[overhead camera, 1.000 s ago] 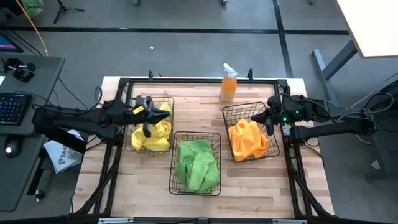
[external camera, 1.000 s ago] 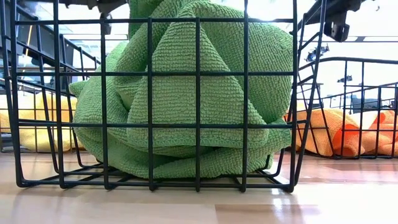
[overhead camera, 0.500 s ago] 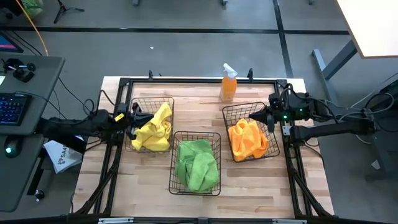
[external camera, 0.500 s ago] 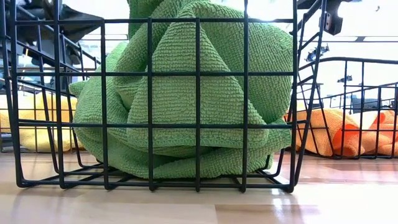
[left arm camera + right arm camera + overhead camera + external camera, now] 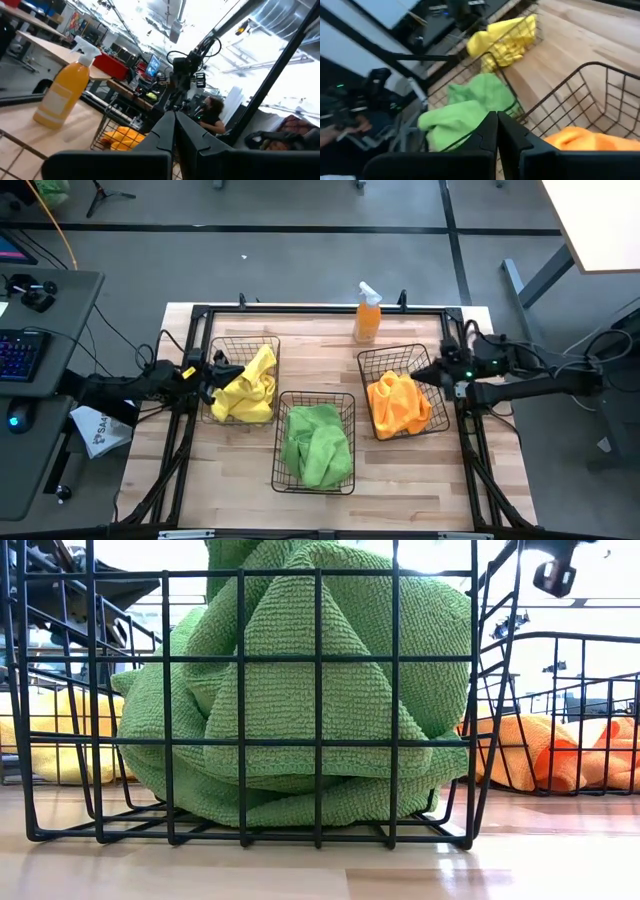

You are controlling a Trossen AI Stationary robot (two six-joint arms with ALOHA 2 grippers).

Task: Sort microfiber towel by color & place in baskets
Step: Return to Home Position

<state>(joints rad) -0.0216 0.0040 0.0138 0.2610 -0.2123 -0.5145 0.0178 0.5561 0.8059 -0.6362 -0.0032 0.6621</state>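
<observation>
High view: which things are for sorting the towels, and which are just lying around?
For the job: yellow towel in the left basket, green towel in the middle basket, orange towel in the right basket; left tool by the left basket's outer wall, right tool at the right basket's outer rim, both shut.

Just lying about: orange spray bottle, keyboard.

**Q:** What surrounds the wooden table (image 5: 400, 480), seen from above?
**A:** A grey floor (image 5: 300, 270) crossed by dark lines (image 5: 300, 227). A grey desk (image 5: 60, 310) with a keyboard (image 5: 20, 355) stands at left, and a pale tabletop (image 5: 600, 220) at upper right.

**Q:** And beyond it, in the left wrist view?
**A:** A bright ceiling (image 5: 150, 15) with pipework, a long desk (image 5: 35, 42), a lit monitor (image 5: 152, 66) and a seated person (image 5: 212, 112).
</observation>
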